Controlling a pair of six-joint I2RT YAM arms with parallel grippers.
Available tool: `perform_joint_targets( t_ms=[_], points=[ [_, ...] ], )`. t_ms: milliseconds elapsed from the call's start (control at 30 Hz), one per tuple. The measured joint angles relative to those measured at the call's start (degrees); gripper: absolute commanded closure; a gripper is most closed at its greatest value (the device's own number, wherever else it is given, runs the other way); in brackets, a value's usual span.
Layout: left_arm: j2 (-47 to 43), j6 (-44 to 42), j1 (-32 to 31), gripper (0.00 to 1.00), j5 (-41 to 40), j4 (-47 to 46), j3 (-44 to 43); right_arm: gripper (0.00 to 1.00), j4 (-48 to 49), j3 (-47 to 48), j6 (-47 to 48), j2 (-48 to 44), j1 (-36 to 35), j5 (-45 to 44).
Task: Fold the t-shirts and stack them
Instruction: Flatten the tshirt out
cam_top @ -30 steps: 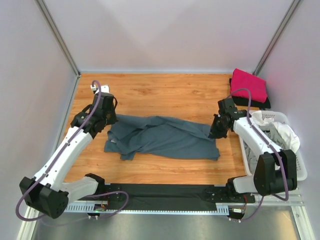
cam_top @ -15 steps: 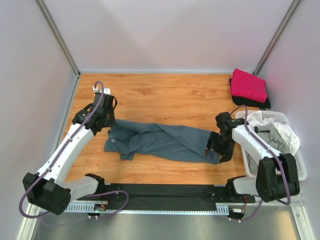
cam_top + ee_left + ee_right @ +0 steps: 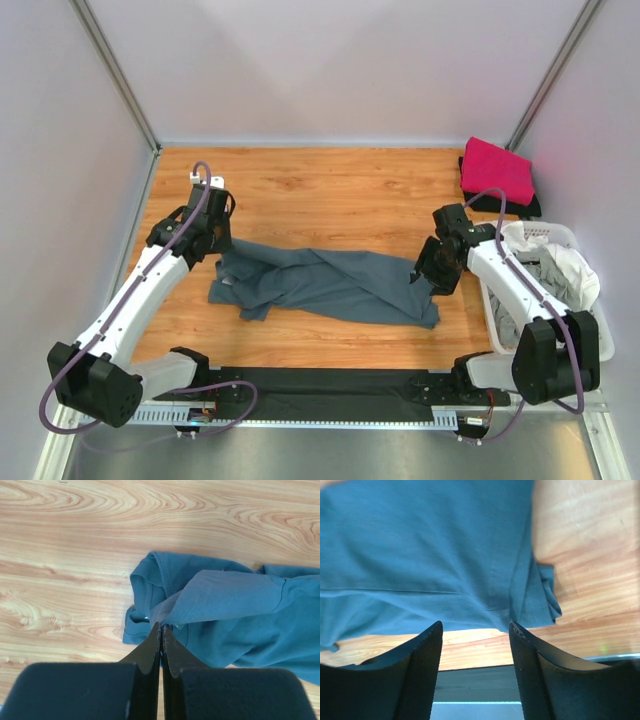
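A large slate blue-grey t-shirt [image 3: 325, 283] lies rumpled across the middle of the wooden table. My left gripper [image 3: 218, 243] is shut on a fold of the t-shirt [image 3: 220, 600] at its left end, near the collar. My right gripper [image 3: 428, 279] hovers over the shirt's right end, jaws open with nothing between them; the cloth [image 3: 420, 555] lies just beyond its fingertips [image 3: 432, 635]. A folded magenta-pink shirt [image 3: 497, 169] rests on a black one [image 3: 528, 208] at the back right corner.
A white lattice basket [image 3: 598, 335] at the right edge holds white and grey clothing [image 3: 560, 265]. A black strip [image 3: 330, 380] runs along the table's near edge. Bare wood [image 3: 330, 190] lies behind the shirt.
My right gripper let go of the shirt's right end, which now lies flat on the table, and has pulled back a little. My left gripper shifted slightly, still holding.
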State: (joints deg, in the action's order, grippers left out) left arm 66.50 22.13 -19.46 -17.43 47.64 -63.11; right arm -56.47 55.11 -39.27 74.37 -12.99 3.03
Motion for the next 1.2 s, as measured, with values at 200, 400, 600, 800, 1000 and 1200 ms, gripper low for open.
perform_joint_targets(
  t_ms=[200,400,600,800,1000,1200],
  points=[
    [0.2,-0.6,0.0,1.0,0.7,0.0,0.0,0.51,0.5,-5.8,-2.7,0.3,0.0,0.0],
    [1.5,-1.9,0.1,1.0,0.9,-0.1,0.0,0.57,4.7,-8.5,-4.7,0.5,0.0,0.3],
    [2.5,-3.3,0.4,1.0,0.9,0.0,-0.2,0.57,8.4,-10.6,-6.4,0.8,0.0,0.6],
    [3.4,-4.5,0.9,1.0,1.1,0.2,-1.1,0.57,10.3,-11.3,-7.2,2.2,0.0,0.8],
    [3.9,-5.0,1.1,1.0,1.5,0.1,-2.0,0.55,10.0,-11.4,-7.3,2.7,-0.5,0.9],
    [4.4,-5.2,1.2,1.0,1.9,0.2,-2.0,0.56,9.9,-13.3,-8.2,1.6,-1.0,0.9]
  ],
)
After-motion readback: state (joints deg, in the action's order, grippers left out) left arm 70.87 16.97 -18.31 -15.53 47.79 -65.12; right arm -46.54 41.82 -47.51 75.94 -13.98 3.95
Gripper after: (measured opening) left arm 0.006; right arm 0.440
